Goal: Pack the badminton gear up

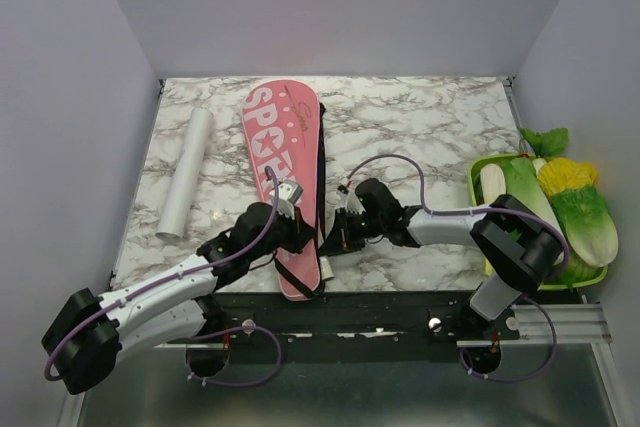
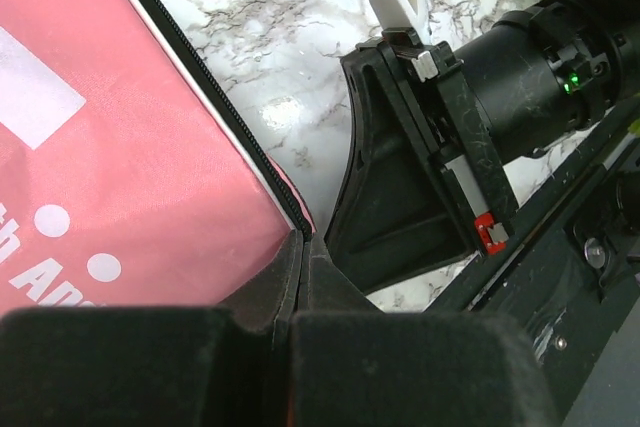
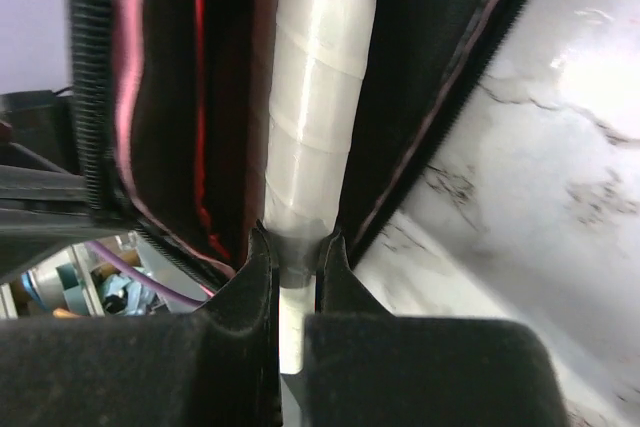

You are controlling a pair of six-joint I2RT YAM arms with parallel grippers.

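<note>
The pink bag point(image 1: 283, 147) with white "SPORT" lettering lies lengthwise mid-table, its near end open. My left gripper point(image 1: 303, 237) is shut on the bag's black zipper edge point(image 2: 262, 162) at its near right side. My right gripper point(image 1: 336, 235) is shut on a racket's white-taped handle point(image 3: 316, 97), which runs into the bag's dark opening point(image 3: 165, 107). The rest of the racket is hidden inside. The right gripper's body also shows in the left wrist view point(image 2: 400, 187), close beside the bag edge. The white tube point(image 1: 188, 173) lies on the table, left of the bag.
A green tray point(image 1: 478, 179) with toy vegetables point(image 1: 582, 215) sits at the right edge. A black strap point(image 1: 300, 277) lies over the bag's near end. White walls enclose the marble table point(image 1: 430, 127); the arm bases stand along the near edge.
</note>
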